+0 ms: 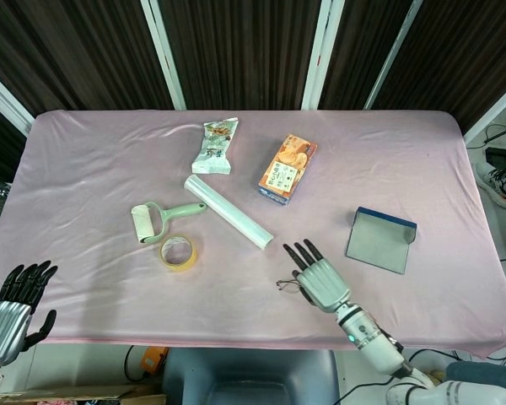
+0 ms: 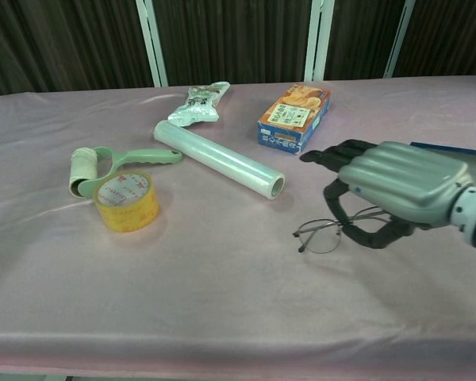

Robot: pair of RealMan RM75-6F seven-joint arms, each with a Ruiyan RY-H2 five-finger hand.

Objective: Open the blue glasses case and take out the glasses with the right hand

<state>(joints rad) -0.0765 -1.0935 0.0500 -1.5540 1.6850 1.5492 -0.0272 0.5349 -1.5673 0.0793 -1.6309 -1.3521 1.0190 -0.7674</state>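
The blue glasses case [image 1: 381, 239] lies open on the pink cloth at the right, its grey lining facing up. In the chest view its blue edge [image 2: 454, 148] and part of its lining show behind my right hand [image 2: 397, 190]. My right hand [image 1: 320, 280] is near the table's front middle, left of the case. It holds the thin wire-framed glasses [image 1: 290, 285] between thumb and fingers, the other fingers stretched forward. The lenses [image 2: 324, 236] stick out to the hand's left, just above the cloth. My left hand [image 1: 13, 305] hangs off the table's front left corner, holding nothing.
A clear film roll [image 1: 228, 212], a green lint roller [image 1: 156, 221] and a yellow tape ring [image 1: 178, 253] lie left of centre. A snack packet [image 1: 215, 145] and an orange box [image 1: 287, 169] lie further back. The table's front edge [image 1: 236, 342] runs close to my right hand.
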